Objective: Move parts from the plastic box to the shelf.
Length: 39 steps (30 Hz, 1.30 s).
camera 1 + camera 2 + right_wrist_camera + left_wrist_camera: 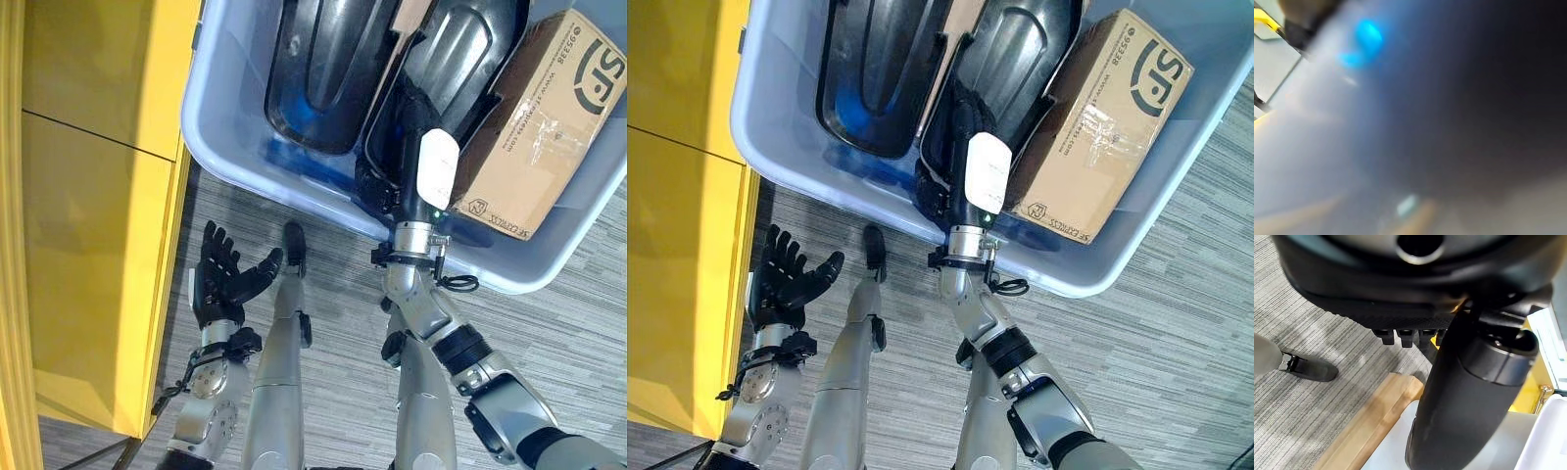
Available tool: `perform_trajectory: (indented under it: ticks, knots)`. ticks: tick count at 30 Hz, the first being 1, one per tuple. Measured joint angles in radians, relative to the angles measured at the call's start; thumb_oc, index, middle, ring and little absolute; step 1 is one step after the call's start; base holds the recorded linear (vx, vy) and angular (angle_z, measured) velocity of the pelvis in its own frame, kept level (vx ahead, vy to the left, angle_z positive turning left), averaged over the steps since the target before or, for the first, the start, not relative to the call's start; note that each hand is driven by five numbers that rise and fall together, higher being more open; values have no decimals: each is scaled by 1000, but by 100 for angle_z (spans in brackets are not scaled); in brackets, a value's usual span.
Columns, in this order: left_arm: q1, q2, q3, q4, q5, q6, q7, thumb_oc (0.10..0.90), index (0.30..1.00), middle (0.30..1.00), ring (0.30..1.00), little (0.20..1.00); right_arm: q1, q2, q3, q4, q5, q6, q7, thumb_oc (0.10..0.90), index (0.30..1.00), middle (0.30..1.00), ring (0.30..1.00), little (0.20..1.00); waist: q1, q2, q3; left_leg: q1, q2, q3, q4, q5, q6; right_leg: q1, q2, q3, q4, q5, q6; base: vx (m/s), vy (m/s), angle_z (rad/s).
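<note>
The pale blue-grey plastic box (pixel 230 147) is standing on a brown support above the grey striped floor (pixel 549 333), just beside the yellow shelf unit (pixel 88 196), so a lifted part would have only a short way to travel.

Inside the box, two glossy black moulded plastic parts (pixel 323 69) are lying side by side, the second (pixel 456 49) nearer the brown cardboard carton (pixel 539 127) that is wedged against the box's far end wall. None appears to have reached the shelf yet.

The right hand (pixel 955 147) is reaching over the box's near rim and pressing down against the lower end of the second part, apparently to take hold there. Its fingers are lost against the dark plastic, so I cannot tell whether they are closing on it.

The left hand (pixel 220 274) is hanging over the floor between the shelf and the box, fingers spread and relaxed, holding nothing; it is well placed to support the part once raised.
</note>
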Motion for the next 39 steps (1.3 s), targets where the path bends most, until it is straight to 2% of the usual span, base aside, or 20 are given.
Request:
perform_trajectory:
  ticks: [6, 10, 12, 14, 20, 22, 24, 27, 29, 30, 33, 36, 37, 39]
  knots:
    - [-1, 2, 0, 1, -1, 1, -2, 900, 1000, 1000, 1000, 1000, -3, -18, -9, 49, -45, 27, -1, 400, 300, 300, 300, 300, 2, 0, 0, 21, -2, 1, 2, 3, 1, 19, 0, 7, 4, 0, 0, 0, 0, 0]
    - [-7, 5, 0, 4, -1, 1, -22, 900, 1000, 1000, 1000, 1000, 15, -80, -9, 114, -78, 50, -1, 400, 300, 300, 300, 300, 10, 2, 0, 69, -4, 3, 0, 2, 2, 71, 2, 15, -10, 2, 2, 0, 0, 0]
    - [-14, 5, 1, 6, -1, 1, -35, 900, 1000, 1000, 1000, 1000, 52, -126, -10, 113, -102, 58, 21, 400, 300, 300, 300, 300, 17, 2, 0, 108, -6, 4, -1, 1, 9, 115, 3, 15, -24, 8, 0, -35, 14, 1]
    - [-25, 5, -2, 16, -1, 1, -44, 900, 1000, 1000, 1000, 1000, 81, -139, -23, 109, -107, 60, 48, 400, 300, 300, 300, 300, 26, 4, 1, 143, -7, 9, 0, 6, 25, 156, 5, 15, -41, 17, 4, -64, 24, 0]
    - [-62, 5, 9, 51, -1, 2, -59, 900, 1000, 1000, 1000, 1000, 142, -160, -40, 95, -109, 60, 144, 400, 300, 300, 300, 300, 32, 9, 2, 265, -11, 26, -3, -14, 24, 299, 9, 15, -101, 32, 13, 0, 0, 0]
    - [-57, 6, 10, 60, -2, 4, -71, 900, 1000, 1000, 1000, 1000, 201, -178, -54, 68, -113, 60, 177, 400, 300, 300, 300, 300, 36, 9, 3, 331, -15, 32, -5, -24, 26, 374, 10, 15, -131, 38, 19, 0, 0, 0]
    - [-42, 13, 28, 63, -2, 6, -86, 900, 1000, 1000, 1000, 1000, 302, -211, -105, 33, -114, 58, 218, 400, 300, 300, 300, 300, 33, 9, 3, 440, -13, 41, -20, -34, 18, 492, 17, 16, -176, 45, 21, 55, -29, -7]
    - [-17, 25, 53, 61, -2, 23, -103, 900, 1000, 1000, 1000, 1000, 410, -243, -140, -81, -112, 54, 271, 400, 300, 300, 300, 300, 25, 10, 6, 520, -4, 49, -27, -41, 11, 569, 28, 21, -194, 49, 18, 74, -35, -11]
    - [6, 27, 61, 53, -2, 24, -109, 900, 1000, 1000, 1000, 1000, 448, -249, -165, -128, -113, 38, 275, 400, 300, 300, 300, 300, 23, 11, 3, 558, -1, 57, -37, -42, 8, 596, 34, 38, -203, 51, 15, 48, -14, -24]
    - [17, 27, 67, 35, -2, 24, -111, 900, 1000, 1000, 1000, 1000, 451, -251, -182, -149, -112, 33, 277, 400, 300, 300, 300, 300, 17, 12, 3, 563, 8, 61, -40, -51, -7, 596, 42, 45, -207, 54, 10, 62, -14, -23]
    - [40, 26, 68, 28, -2, 48, -132, 900, 1000, 1000, 1000, 1000, 470, -250, -213, -203, -105, 35, 306, 400, 300, 300, 300, 300, -4, 14, 1, 607, 15, 70, -60, -46, -10, 628, 48, 53, -215, 60, 5, 58, -15, -13]
    - [99, 26, 79, 20, -2, 57, -152, 900, 1000, 1000, 1000, 1000, 512, -255, -241, -321, -99, 19, 326, 400, 300, 300, 300, 300, -18, 22, -36, 660, 15, 91, -92, -47, -7, 660, 46, 70, -228, 62, 8, 94, -29, -18]
    - [129, 25, 89, 11, -2, 72, -154, 900, 1000, 1000, 1000, 1000, 520, -245, -256, -367, -96, 8, 339, 400, 300, 300, 300, 300, -22, 25, -46, 697, 12, 101, -115, -30, -6, 682, 46, 78, -232, 62, 8, 72, -26, -10]
    - [157, 22, 86, -3, -2, 76, -162, 900, 1000, 1000, 1000, 1000, 547, -243, -274, -430, -91, -25, 342, 400, 300, 300, 300, 300, -28, 39, -107, 732, 10, 111, -141, -30, -9, 708, 47, 80, -252, 61, 9, 83, -45, -11]
